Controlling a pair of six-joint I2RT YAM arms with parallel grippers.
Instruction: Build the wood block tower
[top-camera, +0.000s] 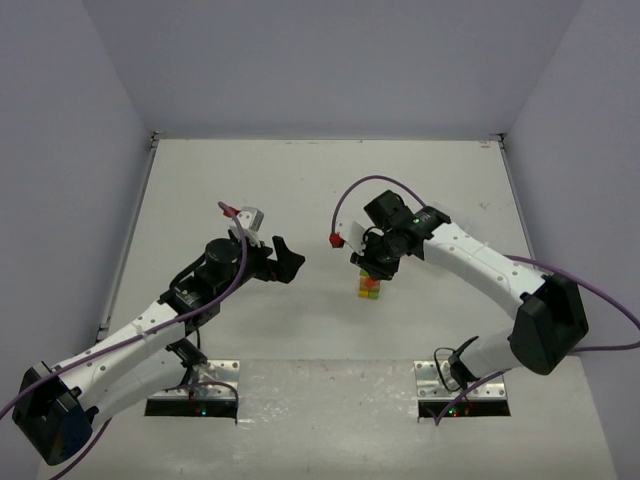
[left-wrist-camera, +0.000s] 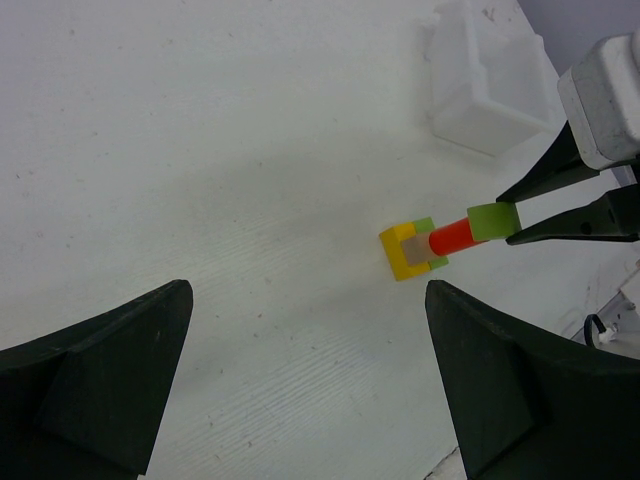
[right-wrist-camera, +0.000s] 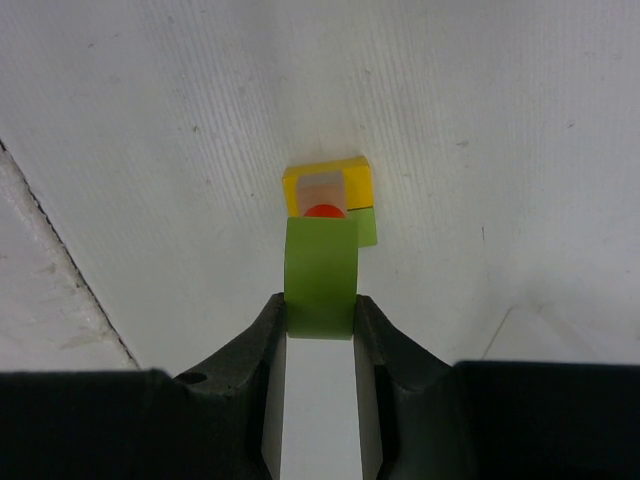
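Right fingers (right-wrist-camera: 266, 328) clamped on the flat sides of the lime green block (right-wrist-camera: 320, 275), which sits atop the red-orange post (left-wrist-camera: 455, 236) of the tower (top-camera: 370, 288) mid-table (top-camera: 250, 180), left fingers (left-wrist-camera: 110, 370) wide apart and well clear; block looks light, stiff and smooth, stack likely tippy.

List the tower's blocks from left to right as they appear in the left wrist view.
yellow block → red-orange block → top lime green block. The white tray spans the last two, so it is left out.
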